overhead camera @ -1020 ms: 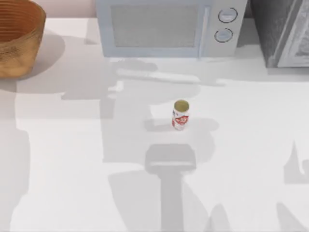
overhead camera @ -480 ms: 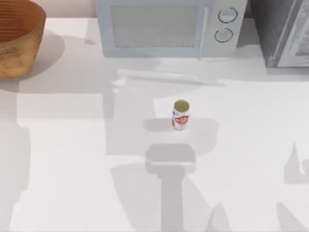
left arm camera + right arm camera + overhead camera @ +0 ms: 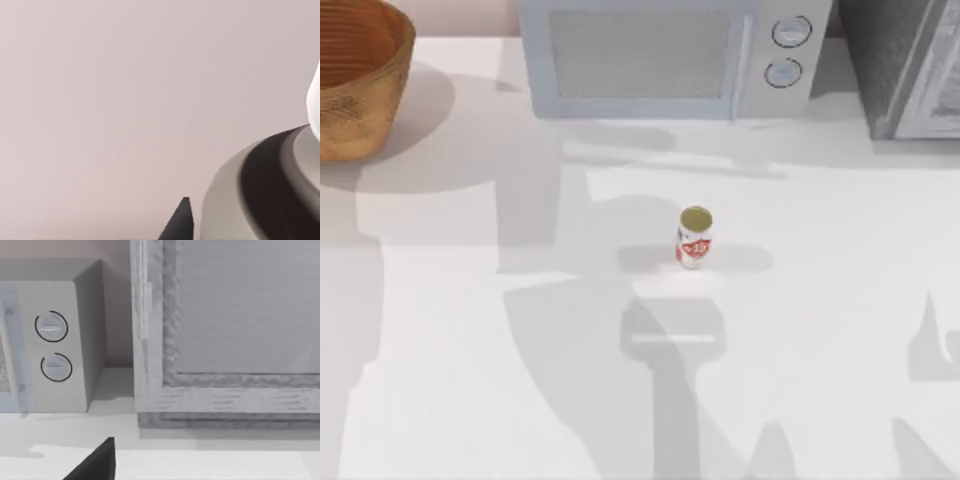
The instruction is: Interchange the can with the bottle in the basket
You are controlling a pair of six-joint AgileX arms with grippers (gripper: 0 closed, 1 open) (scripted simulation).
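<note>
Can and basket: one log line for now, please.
can: upright, mid-table, ungrasped | basket: far left corner | microwave: behind can

The can (image 3: 694, 238) is standing upright on the table (image 3: 840, 300), near its middle and well apart from everything else. The basket (image 3: 355, 85) is sitting at the far left corner. The microwave (image 3: 675, 58) is standing along the back edge, behind the can, and a cabinet (image 3: 905, 65) is standing just to the microwave's right, at the far right corner.
</note>
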